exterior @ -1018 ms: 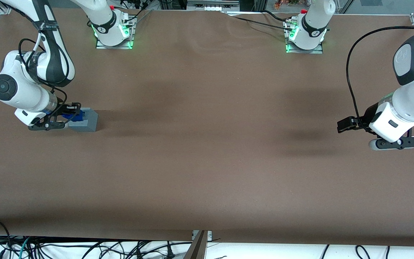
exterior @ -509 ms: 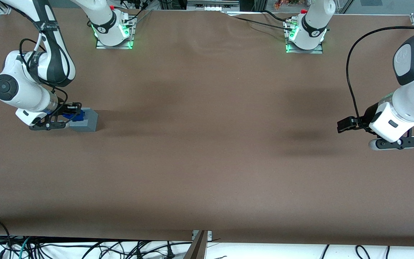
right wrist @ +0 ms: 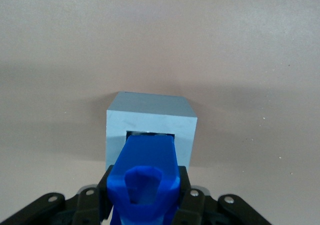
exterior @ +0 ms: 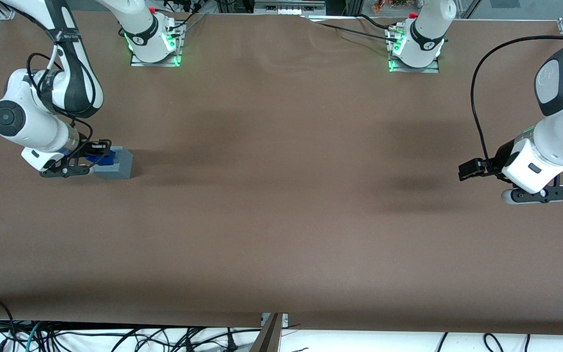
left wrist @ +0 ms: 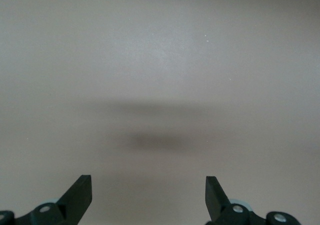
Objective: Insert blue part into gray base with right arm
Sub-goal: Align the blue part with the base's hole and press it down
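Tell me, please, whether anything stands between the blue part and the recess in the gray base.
Nothing visible does. The gripper is shut on the blue part directly over the gray base, and in the right wrist view the part's leading end meets the dark recess opening with no other thing between them.

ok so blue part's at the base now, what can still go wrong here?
1. The pincer is shut on the blue part, whose tip is only at the mouth of the gray base recess; a slight misalignment could jam it on the rim.
2. The base sits loose on the table; a sideways push could slide or tip it.
3. Opening early may leave the part tilted, half-seated.
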`<state>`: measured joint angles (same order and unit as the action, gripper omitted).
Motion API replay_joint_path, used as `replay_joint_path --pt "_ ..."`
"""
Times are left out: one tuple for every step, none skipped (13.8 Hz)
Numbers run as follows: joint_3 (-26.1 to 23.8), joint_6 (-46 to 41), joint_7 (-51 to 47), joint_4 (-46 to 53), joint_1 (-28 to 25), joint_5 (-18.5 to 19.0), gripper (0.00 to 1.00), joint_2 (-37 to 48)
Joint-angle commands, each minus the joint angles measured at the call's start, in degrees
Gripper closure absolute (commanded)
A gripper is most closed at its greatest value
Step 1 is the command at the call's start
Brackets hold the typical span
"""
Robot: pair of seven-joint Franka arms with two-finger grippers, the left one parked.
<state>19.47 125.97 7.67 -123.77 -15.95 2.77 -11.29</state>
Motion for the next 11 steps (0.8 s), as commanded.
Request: replay_joint_path --pt "0.0 0.9 0.2 -1.5 -0.2 -0.4 0.84 1.3" --pt "0.0 0.9 0.2 -1.6 -0.2 -0.4 0.84 1.4" --pt "0.0 0.9 0.2 -1.6 -0.2 -0.4 0.84 1.4" --pt "0.0 0.9 0.2 -1.5 -0.2 -0.4 0.84 1.3" --pt "0.0 1.0 0.1 -1.6 -0.3 -0.4 0.84 1.3" --pt "0.0 1.1 0.1 -1.5 -0.3 -0.4 0.84 1.0" --pt "0.0 1.2 0.1 -1.5 -0.3 -0.4 0.84 0.8" --pt "0.0 1.2 0.1 -1.6 -0.3 -0.4 0.84 0.8" --pt "0.0 1.3 0.1 -1.5 -0.3 -0.4 0.84 0.8" --pt "0.0 1.3 0.1 -1.5 -0.3 -0.4 0.84 0.8" --pt "0.0 1.3 0.1 -1.5 -0.3 -0.4 0.84 0.7"
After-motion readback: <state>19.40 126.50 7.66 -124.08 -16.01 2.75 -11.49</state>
